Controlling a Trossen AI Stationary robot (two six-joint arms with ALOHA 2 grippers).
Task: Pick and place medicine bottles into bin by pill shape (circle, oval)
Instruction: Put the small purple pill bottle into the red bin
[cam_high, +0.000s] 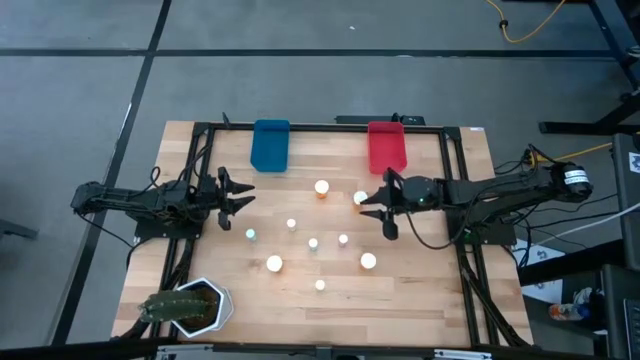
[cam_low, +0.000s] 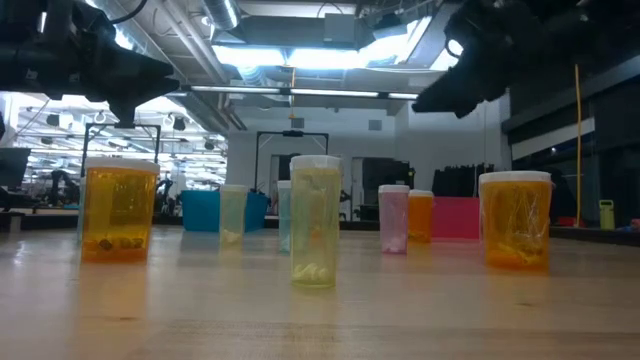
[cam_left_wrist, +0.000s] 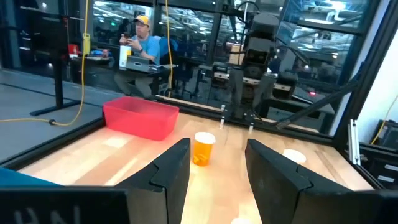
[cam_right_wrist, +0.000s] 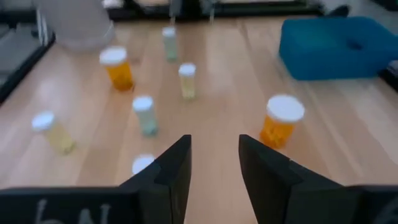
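Several small white-capped bottles stand upright on the wooden table (cam_high: 420, 290). They include an amber one (cam_high: 321, 188), another (cam_high: 360, 198), pale ones (cam_high: 291, 224) (cam_high: 313, 243) and amber ones near the front (cam_high: 274, 264) (cam_high: 368, 262). My left gripper (cam_high: 245, 198) is open and empty, left of the bottles and pointing toward the table's right. The amber bottle (cam_left_wrist: 203, 148) shows far ahead between its fingers. My right gripper (cam_high: 372, 212) is open and empty, pointing left, with a bottle just beside its far finger. An amber bottle (cam_right_wrist: 281, 121) stands ahead of it. In the low view both grippers are above the bottle tops.
A blue bin (cam_high: 270, 145) and a red bin (cam_high: 387, 147) stand at the table's far edge. A green plant in a white pot (cam_high: 185, 307) stands at the near left corner. A dark frame runs along the table's sides. A person (cam_left_wrist: 140, 40) sits beyond the table.
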